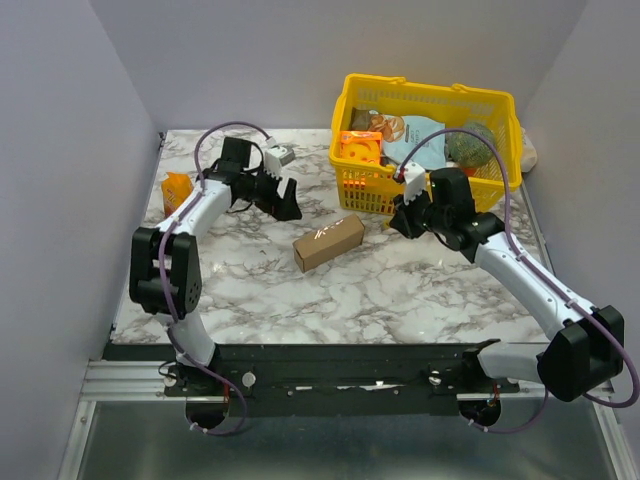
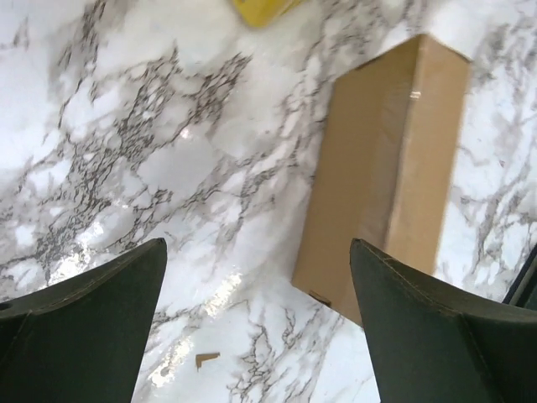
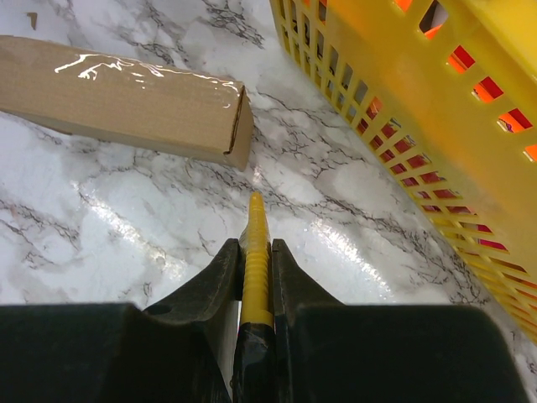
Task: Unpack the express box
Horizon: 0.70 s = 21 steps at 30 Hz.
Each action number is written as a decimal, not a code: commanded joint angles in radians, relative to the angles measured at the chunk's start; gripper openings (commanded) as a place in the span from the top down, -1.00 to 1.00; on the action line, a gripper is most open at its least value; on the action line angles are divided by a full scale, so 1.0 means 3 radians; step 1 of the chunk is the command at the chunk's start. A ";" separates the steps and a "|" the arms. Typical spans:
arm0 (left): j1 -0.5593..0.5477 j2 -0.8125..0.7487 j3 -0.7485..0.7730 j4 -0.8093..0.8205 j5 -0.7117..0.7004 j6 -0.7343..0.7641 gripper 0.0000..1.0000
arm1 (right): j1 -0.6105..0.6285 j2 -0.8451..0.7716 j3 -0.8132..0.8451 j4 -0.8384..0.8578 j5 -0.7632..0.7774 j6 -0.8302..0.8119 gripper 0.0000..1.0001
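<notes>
The express box (image 1: 328, 242), a small plain brown carton, lies closed on the marble table (image 1: 400, 290) in the middle. In the left wrist view the express box (image 2: 382, 176) is ahead and to the right of my left gripper (image 2: 258, 252). That gripper stands wide open with nothing between its fingers, and in the top view the left gripper (image 1: 283, 200) hovers just left of the box. My right gripper (image 3: 256, 245) is shut on a thin yellow tool (image 3: 255, 220) whose tip points toward the near end of the box (image 3: 117, 96). From above, the right gripper (image 1: 405, 222) is right of the box.
A yellow mesh basket (image 1: 430, 95) holding several packets stands at the back right, close beside my right gripper, and its wall (image 3: 403, 109) fills the upper right of the right wrist view. An orange snack packet (image 1: 177, 190) stands at the far left. A small brown scrap (image 2: 205, 359) lies on the marble.
</notes>
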 commanded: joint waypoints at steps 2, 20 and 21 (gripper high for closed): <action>-0.0182 -0.0438 -0.0265 -0.0104 0.0237 0.0533 -0.97 | 0.0000 -0.0033 0.0081 0.0012 -0.0002 -0.0024 0.99; -0.0883 -0.0193 -0.0194 0.0239 -0.0644 -0.0080 -0.97 | 0.0210 0.0207 0.0015 0.0952 0.0330 0.0139 0.99; -0.0883 -0.0178 -0.0194 0.0239 -0.0619 -0.0100 -0.97 | 0.0260 0.0258 0.0015 0.1049 0.0365 0.0134 0.99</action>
